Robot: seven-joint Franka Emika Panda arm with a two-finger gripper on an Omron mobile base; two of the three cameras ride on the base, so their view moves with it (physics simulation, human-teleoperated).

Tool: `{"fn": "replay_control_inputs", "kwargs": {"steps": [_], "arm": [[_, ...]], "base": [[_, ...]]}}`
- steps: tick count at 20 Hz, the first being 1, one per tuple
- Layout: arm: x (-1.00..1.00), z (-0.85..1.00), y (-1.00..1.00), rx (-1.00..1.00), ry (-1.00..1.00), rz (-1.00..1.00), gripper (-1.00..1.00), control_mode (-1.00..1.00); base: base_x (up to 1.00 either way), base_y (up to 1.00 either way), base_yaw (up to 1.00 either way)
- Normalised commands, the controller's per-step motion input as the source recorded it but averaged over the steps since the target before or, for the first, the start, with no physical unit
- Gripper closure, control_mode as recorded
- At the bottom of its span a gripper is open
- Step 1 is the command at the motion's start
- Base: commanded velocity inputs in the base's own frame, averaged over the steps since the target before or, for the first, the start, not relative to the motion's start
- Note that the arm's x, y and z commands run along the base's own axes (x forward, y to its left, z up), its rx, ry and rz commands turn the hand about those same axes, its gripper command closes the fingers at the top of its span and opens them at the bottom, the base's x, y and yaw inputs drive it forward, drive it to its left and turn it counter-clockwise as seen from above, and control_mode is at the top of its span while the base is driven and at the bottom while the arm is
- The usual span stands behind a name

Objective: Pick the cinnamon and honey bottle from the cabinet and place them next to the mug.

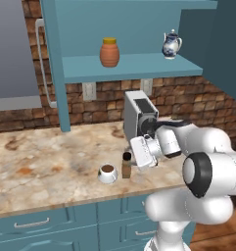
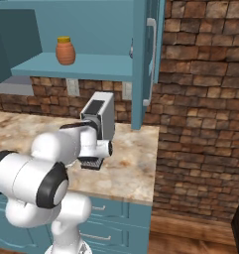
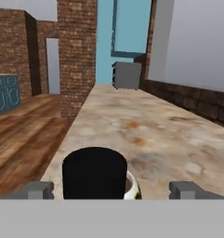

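Observation:
The cinnamon [image 1: 126,166], a slim brown bottle with a black cap [image 3: 95,172], stands upright on the counter just right of the mug [image 1: 107,173]. The mug is a low white cup of dark liquid, and a sliver of it [image 3: 131,186] shows behind the cap. My gripper [image 1: 129,159] is open at cap height. In the hand view its fingertips [image 3: 39,189] stand wide on either side of the cap without touching it. The honey bottle [image 1: 109,52] [image 2: 65,51], an orange jar with a yellow lid, stands on the open shelf of the teal cabinet [image 1: 139,66] [image 2: 86,67].
A blue-and-white teapot [image 1: 171,45] stands at the shelf's right end. A grey coffee machine [image 1: 139,115] [image 2: 101,116] stands against the brick wall behind my hand. The marble counter [image 1: 46,157] stretches bare to the left, and its front edge lies close below the mug.

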Motion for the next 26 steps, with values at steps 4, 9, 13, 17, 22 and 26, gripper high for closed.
{"fn": "replay_control_inputs", "kwargs": {"steps": [4,9,13,17,22,26], "arm": [[0.00,0.51,0.00,0.02,0.00,0.00,-1.00,-1.00],[0.00,0.45,0.00,0.01,0.09,0.00,-1.00,-1.00],[0.00,0.46,0.00,0.02,0.11,-0.02,-1.00,-1.00],[0.00,0.40,-0.03,0.00,0.18,-0.11,-1.00,-1.00],[-0.10,0.33,-0.09,0.00,0.13,-0.23,-1.00,-1.00],[-0.27,0.26,-0.01,-0.02,0.06,-0.23,-1.00,-1.00]], "base": [[0.00,0.00,0.00],[0.00,0.00,0.00],[0.00,0.00,0.00],[0.00,0.00,0.00],[0.00,0.00,0.00],[0.00,0.00,0.00]]}}
